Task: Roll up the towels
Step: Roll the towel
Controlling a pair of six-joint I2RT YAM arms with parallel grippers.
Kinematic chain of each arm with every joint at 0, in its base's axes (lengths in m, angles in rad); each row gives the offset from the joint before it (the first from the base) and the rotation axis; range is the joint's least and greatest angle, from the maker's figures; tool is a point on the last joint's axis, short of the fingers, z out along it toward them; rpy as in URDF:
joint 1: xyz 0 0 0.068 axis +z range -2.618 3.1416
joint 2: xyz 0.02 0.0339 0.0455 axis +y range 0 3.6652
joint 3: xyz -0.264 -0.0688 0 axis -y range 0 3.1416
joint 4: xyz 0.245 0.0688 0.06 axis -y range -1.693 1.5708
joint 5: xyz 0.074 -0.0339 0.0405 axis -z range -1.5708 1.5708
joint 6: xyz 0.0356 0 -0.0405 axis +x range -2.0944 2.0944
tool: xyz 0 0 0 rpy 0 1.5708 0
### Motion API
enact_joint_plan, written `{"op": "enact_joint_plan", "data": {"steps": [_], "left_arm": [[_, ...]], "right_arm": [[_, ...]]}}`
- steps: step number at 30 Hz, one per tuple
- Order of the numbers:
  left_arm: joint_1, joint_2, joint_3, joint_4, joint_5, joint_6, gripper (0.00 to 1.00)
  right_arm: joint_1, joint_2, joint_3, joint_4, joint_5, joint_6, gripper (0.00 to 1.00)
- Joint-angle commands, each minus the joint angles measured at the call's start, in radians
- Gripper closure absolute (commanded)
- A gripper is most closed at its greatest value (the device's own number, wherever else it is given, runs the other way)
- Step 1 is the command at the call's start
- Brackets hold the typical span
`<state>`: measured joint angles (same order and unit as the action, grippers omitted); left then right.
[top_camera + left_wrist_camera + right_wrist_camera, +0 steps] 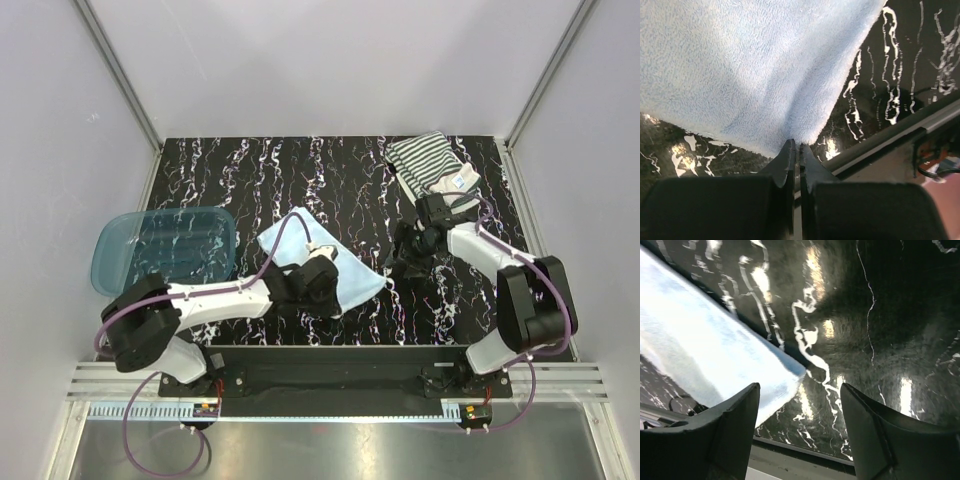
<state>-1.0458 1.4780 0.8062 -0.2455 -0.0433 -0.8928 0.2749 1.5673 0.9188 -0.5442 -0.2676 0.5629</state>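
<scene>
Blue towel (765, 65) pinched, left-wrist view only

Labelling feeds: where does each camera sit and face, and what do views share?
Top external: above and behind the robot, looking down on table, left arm, right arm, striped towel, tub.
Left wrist: on the left arm, looking past the shut left gripper at the light blue towel it pinches.
Right wrist: on the right arm, looking down through the open right gripper at the table.
Shared: the light blue towel, in all three.
</scene>
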Motion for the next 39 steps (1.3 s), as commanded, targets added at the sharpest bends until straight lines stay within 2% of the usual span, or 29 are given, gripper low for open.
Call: {"op": "enact_joint_plan", "data": {"steps": [1,6,12,19,26,30,32,33,34,37,39], "left_arm": [[0.029,-0.064,-0.015,0.049,0.071,-0.06,1.0],[0.104,-0.116,-0.041,0.026,0.141,-0.119,1.0],[0.213,-0.131,-0.2,0.233,0.322,-0.25,1.0],[0.273,-0.146,-0.281,0.242,0.309,-0.334,1.0],[0.345,-0.222,-0.363,0.282,0.326,-0.442,1.0],[0.366,-0.213,-0.341,0.212,0.316,-0.417,1.0],[0.377,-0.17,-0.351,0.233,0.348,-0.419,1.0],[0.382,-0.156,-0.364,0.268,0.358,-0.428,1.0],[0.385,-0.13,-0.372,0.278,0.361,-0.431,1.0],[0.394,-0.098,-0.39,0.305,0.359,-0.439,1.0],[0.402,-0.082,-0.401,0.321,0.362,-0.439,1.0]], "right_arm": [[0.003,-0.101,0.095,-0.102,0.083,-0.031,0.27],[0.001,-0.18,0.14,-0.145,0.064,-0.018,0.32],[0.001,-0.25,0.123,-0.138,0.01,-0.011,0.37],[0.001,-0.276,0.077,-0.105,-0.047,0.002,0.41],[0.064,-0.317,0.014,0.028,-0.153,0.003,0.48],[0.151,-0.311,-0.034,0.136,-0.209,0.026,0.58],[0.179,-0.296,-0.084,0.239,-0.242,0.054,0.71],[0.185,-0.273,-0.101,0.278,-0.278,0.066,0.75],[0.208,-0.257,-0.118,0.352,-0.292,0.077,0.85],[0.236,-0.195,-0.169,0.47,-0.329,0.112,0.94],[0.242,-0.152,-0.187,0.509,-0.343,0.123,0.95]]}}
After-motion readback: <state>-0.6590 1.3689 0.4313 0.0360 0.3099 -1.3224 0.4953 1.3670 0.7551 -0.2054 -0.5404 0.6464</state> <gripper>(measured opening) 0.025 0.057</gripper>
